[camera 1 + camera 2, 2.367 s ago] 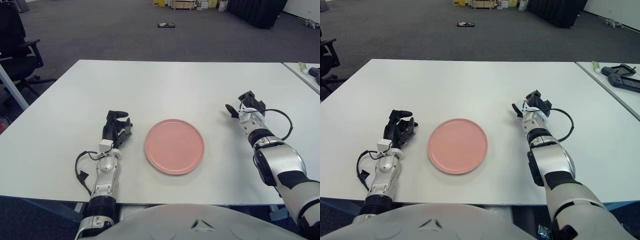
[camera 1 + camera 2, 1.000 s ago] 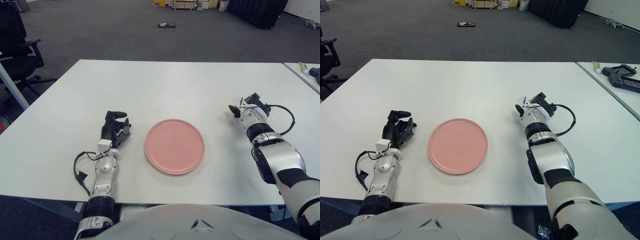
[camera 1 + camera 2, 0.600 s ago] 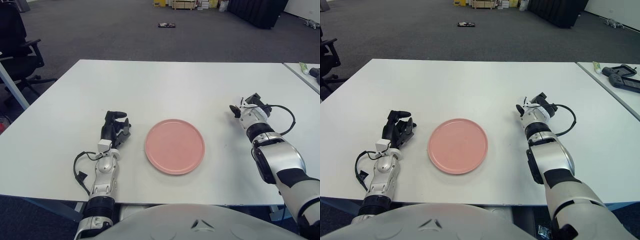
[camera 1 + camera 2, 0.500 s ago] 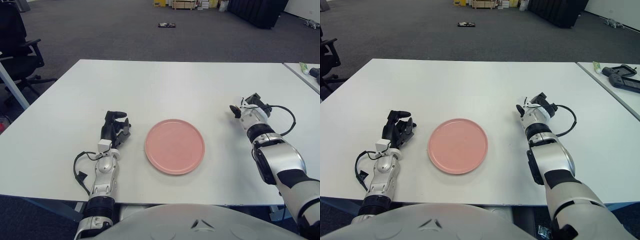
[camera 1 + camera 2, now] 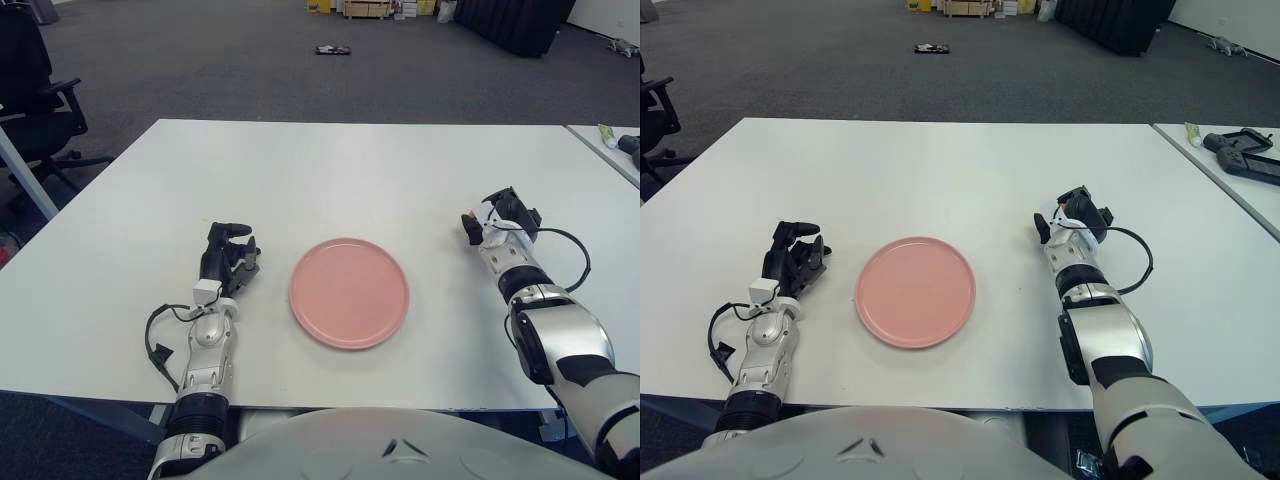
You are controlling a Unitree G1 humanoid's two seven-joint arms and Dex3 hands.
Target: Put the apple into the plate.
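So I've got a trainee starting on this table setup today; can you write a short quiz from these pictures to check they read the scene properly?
1. True or false: an apple lies on the pink plate.
2. Multiple choice: the plate sits (A) left of the left hand, (B) between the two hands, (C) right of the right hand.
3. Fill in: both hands show over the white ____.

Key
1. False: the plate is bare, and only a sliver of the apple shows, in the right hand.
2. B: the left hand shows beside the plate's left edge, the right hand off to its right.
3. table
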